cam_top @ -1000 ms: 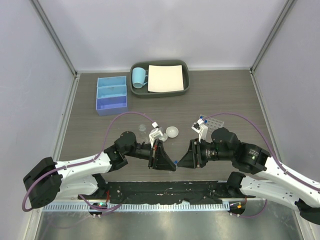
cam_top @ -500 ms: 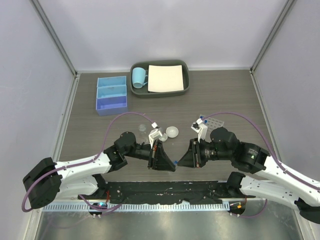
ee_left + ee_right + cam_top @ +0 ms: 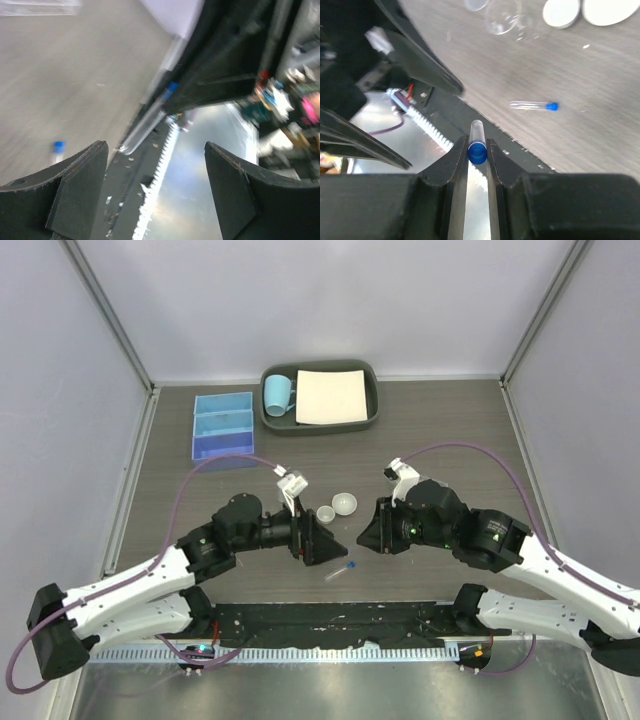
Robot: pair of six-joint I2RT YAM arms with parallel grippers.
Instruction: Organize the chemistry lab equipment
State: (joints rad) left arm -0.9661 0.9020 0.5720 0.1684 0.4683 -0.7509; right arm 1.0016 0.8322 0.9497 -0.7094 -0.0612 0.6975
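My right gripper (image 3: 477, 150) is shut on a thin clear blue-capped tube (image 3: 477, 136) near its cap. The tube points away from the camera, over the table's front edge. Another blue-capped tube (image 3: 341, 569) (image 3: 532, 105) lies flat on the table between the two grippers. My left gripper (image 3: 156, 175) (image 3: 325, 540) is open and empty, facing the right gripper (image 3: 367, 537) across a small gap. The held tube (image 3: 145, 122) shows ahead of the left fingers. Two white round dishes (image 3: 345, 503) (image 3: 326, 513) sit just behind. The blue three-compartment box (image 3: 222, 425) stands at the back left.
A dark grey tray (image 3: 370, 420) at the back middle holds a light-blue mug (image 3: 277, 393) and a white sheet. Small clear glassware (image 3: 504, 21) stands by the dishes. The black base rail (image 3: 330, 620) runs along the near edge. The right arm covers the table's right middle.
My left gripper has opened and moved toward the back of the table. The right gripper has kept the tube and shifted slightly toward the back. The tube lying on the table is now uncovered.
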